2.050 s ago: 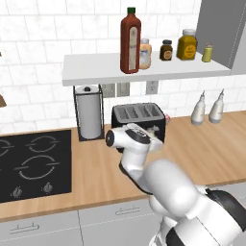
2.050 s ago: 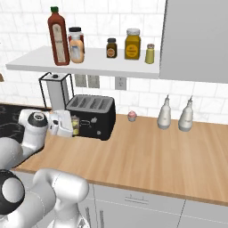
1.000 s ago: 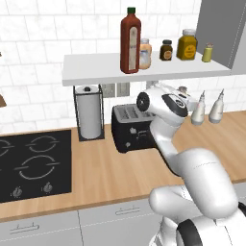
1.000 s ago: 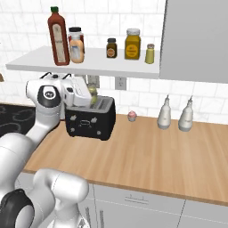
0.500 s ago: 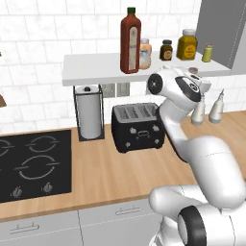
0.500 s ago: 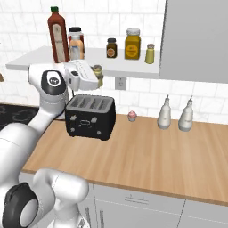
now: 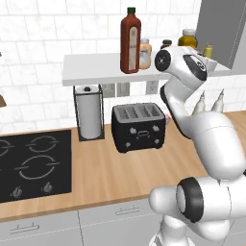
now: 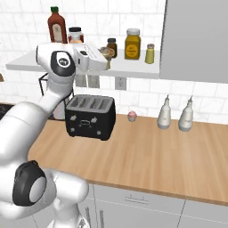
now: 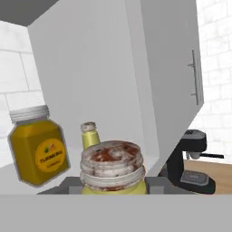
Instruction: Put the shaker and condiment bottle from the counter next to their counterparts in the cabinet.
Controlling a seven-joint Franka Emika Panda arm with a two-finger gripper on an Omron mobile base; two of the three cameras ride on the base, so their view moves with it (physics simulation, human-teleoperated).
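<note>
1. Two yellow-green shakers matter here. One shaker (image 8: 105, 51) is clamped between the jaws of the gripper (image 8: 103, 57), left of centre near the top of the right base view. Its twin (image 8: 150, 53) stands on the cabinet shelf (image 8: 133, 69) further right.
2. In the hand view, the held shaker (image 9: 112, 161) sits at the bottom centre. Its speckled silver cap faces the camera and its long axis is roughly upright.
3. The twin shaker (image 9: 90, 135) shows just above and slightly left of the held cap, so it lies almost straight ahead of the jaws. I judge the coming move to be a forward reach along the shelf towards it.
4. An amber jar labelled turmeric (image 9: 40, 145) stands at the left of the hand view, beside that path. In the right base view, the same amber jar (image 8: 132, 44) and a small dark jar (image 8: 111, 46) sit between the gripper and the twin. Brushing them is my main worry.
5. The grey cabinet panel (image 9: 104, 72) takes up the upper middle of the hand view, close behind the twin. It limits how far I can push in.
6. The shelf also holds the condiment bottle (image 8: 55, 25) at the upper left of the right base view, with a peach jar (image 8: 75, 34) just beside it. That half of the task looks done.
7. On the counter (image 8: 147, 156), lower in the frame, stand a black toaster (image 8: 90, 116) and two white nozzle bottles (image 8: 165, 113).
</note>
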